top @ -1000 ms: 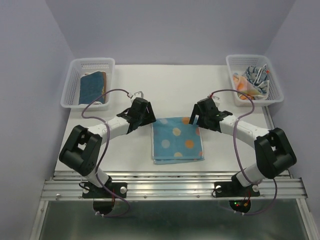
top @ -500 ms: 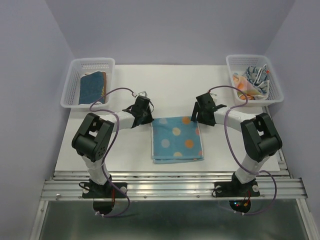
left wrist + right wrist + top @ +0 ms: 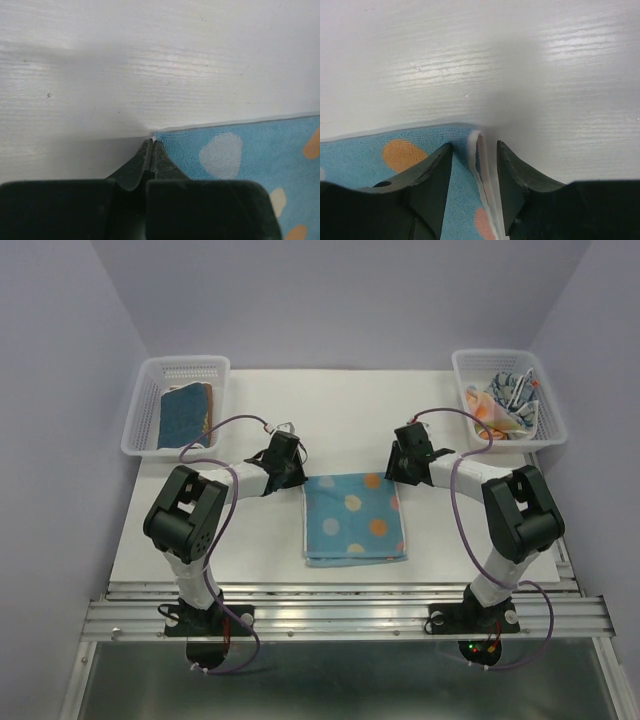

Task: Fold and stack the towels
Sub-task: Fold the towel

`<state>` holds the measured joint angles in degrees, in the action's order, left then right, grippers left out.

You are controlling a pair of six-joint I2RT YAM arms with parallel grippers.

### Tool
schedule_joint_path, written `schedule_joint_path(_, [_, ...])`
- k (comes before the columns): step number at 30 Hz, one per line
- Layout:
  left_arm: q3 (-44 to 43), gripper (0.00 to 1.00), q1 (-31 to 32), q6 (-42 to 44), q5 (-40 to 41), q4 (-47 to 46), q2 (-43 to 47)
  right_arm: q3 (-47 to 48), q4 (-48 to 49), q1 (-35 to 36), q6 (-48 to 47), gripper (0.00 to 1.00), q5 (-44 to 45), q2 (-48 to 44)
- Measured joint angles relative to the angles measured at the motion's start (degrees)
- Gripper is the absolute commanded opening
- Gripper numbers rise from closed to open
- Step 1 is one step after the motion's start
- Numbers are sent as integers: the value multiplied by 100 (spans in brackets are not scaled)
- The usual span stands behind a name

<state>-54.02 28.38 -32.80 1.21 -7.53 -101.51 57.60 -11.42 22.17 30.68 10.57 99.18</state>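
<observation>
Blue towel (image 3: 355, 520) flat at table (image 3: 260, 540) centre. Left gripper (image 3: 151, 145) pinched closed at its far-left corner; right gripper (image 3: 475, 145) parted, astride the far-right corner edge. Needs right closing before any lift.

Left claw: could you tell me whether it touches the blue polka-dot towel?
Touching. The left wrist view shows the shut left claw meeting the towel at its corner, no gap.

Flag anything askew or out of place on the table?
Nothing spilled or damaged. The polka-dot towel lies flat and roughly square. Only mismatch: left end effector is shut at its far-left corner, right end effector open, straddling the upturned far-right corner.
</observation>
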Motion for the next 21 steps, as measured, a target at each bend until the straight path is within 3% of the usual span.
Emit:
schedule_joint_path(4, [13, 0, 0, 0, 37, -35, 2, 0, 42, 0, -9, 37, 4, 92])
schedule_joint_path(12, [74, 0, -2, 11, 85, -131, 48, 87, 212, -2, -11, 3, 20, 289])
schedule_joint_path(21, [107, 0, -85, 61, 22, -168, 289, 105, 199, -2, -114, 1, -42, 175])
